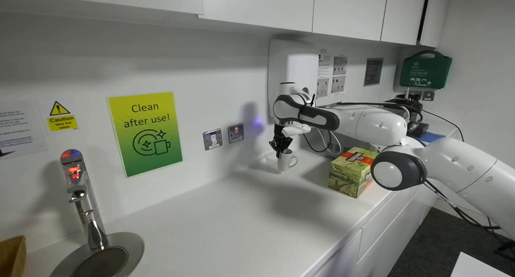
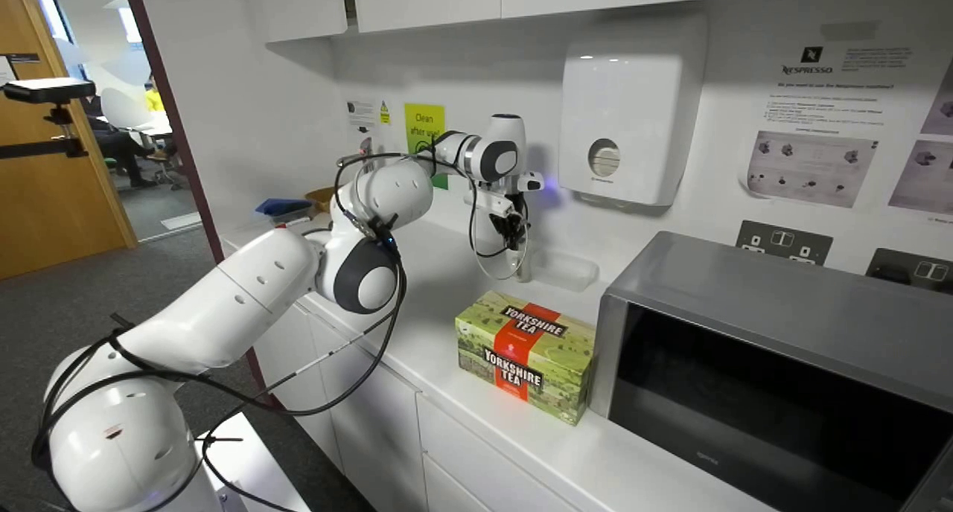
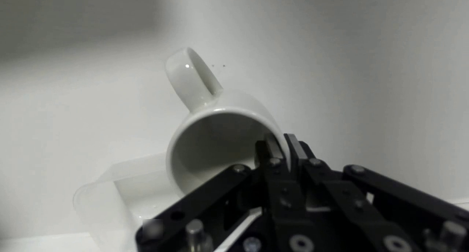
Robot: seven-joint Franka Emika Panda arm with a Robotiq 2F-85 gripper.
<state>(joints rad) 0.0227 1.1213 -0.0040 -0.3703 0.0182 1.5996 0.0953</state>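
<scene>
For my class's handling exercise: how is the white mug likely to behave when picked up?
The mug looks ceramic, so probably stiff and breakable. Highlights on its glossy handle suggest slipperiness. With the gripper pinching one side of its rim, it may tilt.

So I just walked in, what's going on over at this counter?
A white robot arm has its fingers closed on the rim of a white mug, one inside and one outside. The mug is beside a clear plastic tub; whether it touches the counter is hard to tell. A Yorkshire Tea box stands nearby, next to a microwave.
</scene>
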